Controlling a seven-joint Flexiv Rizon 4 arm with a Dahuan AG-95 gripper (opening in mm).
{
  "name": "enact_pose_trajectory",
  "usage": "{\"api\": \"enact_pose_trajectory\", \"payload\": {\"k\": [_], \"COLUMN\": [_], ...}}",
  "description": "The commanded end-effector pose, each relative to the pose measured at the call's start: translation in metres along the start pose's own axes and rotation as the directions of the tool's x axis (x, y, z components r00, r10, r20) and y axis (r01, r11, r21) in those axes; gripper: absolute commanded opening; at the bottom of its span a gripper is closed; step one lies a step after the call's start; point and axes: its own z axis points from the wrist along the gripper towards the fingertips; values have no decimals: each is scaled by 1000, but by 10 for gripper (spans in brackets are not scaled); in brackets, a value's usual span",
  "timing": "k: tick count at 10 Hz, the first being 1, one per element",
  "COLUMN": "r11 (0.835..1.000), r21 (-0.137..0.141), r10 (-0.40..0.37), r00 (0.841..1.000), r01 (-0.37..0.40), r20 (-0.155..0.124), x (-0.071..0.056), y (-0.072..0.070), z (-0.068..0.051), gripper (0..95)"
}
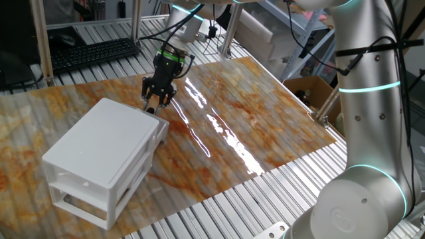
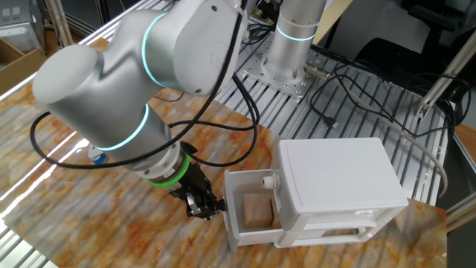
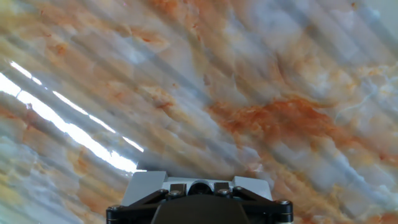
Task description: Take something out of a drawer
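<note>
lab | slotted aluminium bench (image 1: 279, 199) | cables (image 2: 349, 82) | keyboard (image 1: 93, 53)

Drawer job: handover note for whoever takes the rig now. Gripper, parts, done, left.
Gripper: partly open, fingers around the drawer's knob, low over the marbled table, just outside the front of the drawer.
Drawer: the lower one of the white cabinet, pulled out and open.
Wooden block: lying inside the open drawer, untouched.
Done: drawer opened.
Left: open the jaws, reach into the drawer, grasp the block, lift it out and set it on the table.
</note>
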Motion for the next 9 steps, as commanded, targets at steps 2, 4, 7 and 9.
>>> {"api": "enact_pose_trajectory", "payload": {"k": [2, 4, 7, 9], "r11": [999, 998, 998, 998], "r21": [-2, -3, -9, -4], "r10": [52, 59, 60, 63], "r00": [999, 998, 998, 997], "r01": [-52, -59, -60, -63], "r20": [-14, -18, -33, -37], "x": [2, 5, 11, 16], "y": [1, 1, 0, 1], "z": [-1, -4, -12, -17], "gripper": [570, 570, 570, 570]}}
